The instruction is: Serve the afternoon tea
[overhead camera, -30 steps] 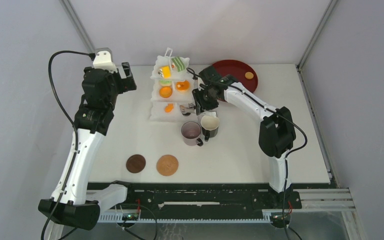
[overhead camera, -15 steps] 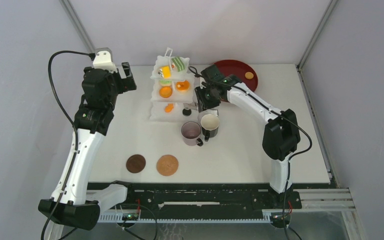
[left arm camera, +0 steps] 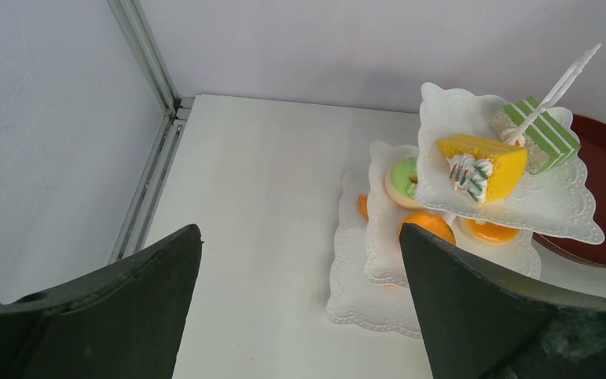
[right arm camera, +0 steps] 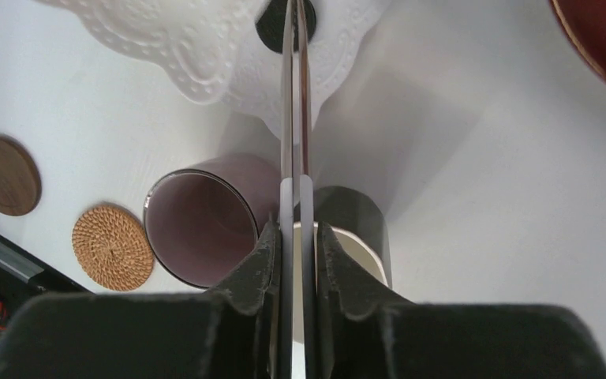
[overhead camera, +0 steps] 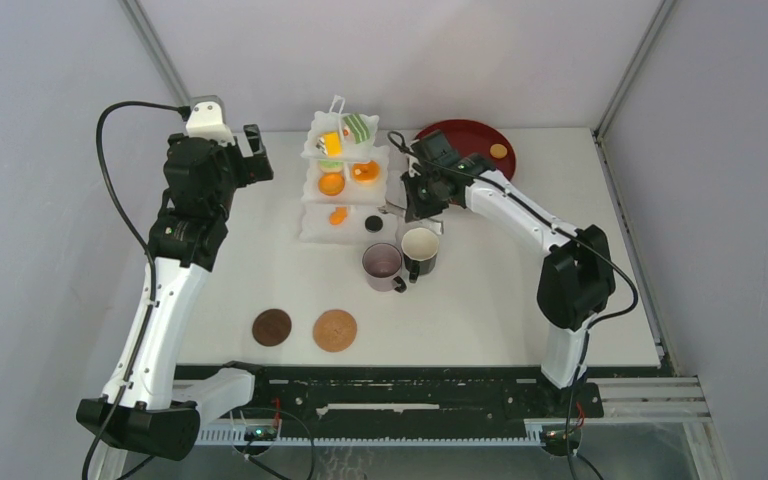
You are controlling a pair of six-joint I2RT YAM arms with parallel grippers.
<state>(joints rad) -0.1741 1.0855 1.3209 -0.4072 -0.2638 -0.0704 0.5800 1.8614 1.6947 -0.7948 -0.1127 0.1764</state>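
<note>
the white tiered stand point(overhead camera: 311, 226) with its pastries point(overhead camera: 332, 183) stands just ahead of the right gripper point(right arm camera: 298, 231), which pinches the metal tongs point(right arm camera: 296, 197) shut between its fingers point(right arm camera: 264, 254), with the mauve mug point(right arm camera: 201, 225) and black mug point(right arm camera: 360, 217) right below it, while the left gripper point(left arm camera: 299, 237) hangs spread wide with the stand to its right

A white three-tier stand point(overhead camera: 313, 230) bears pastries point(overhead camera: 332, 184); the upright mauve mug point(overhead camera: 382, 263) touches the black mug point(overhead camera: 420, 247), coasters point(overhead camera: 271, 326) well apart.

I'm working in a lab test cell: a white table point(overhead camera: 460, 300) boxed in by plain panels point(overhead camera: 460, 50) on aluminium posts point(left arm camera: 148, 55).
</note>
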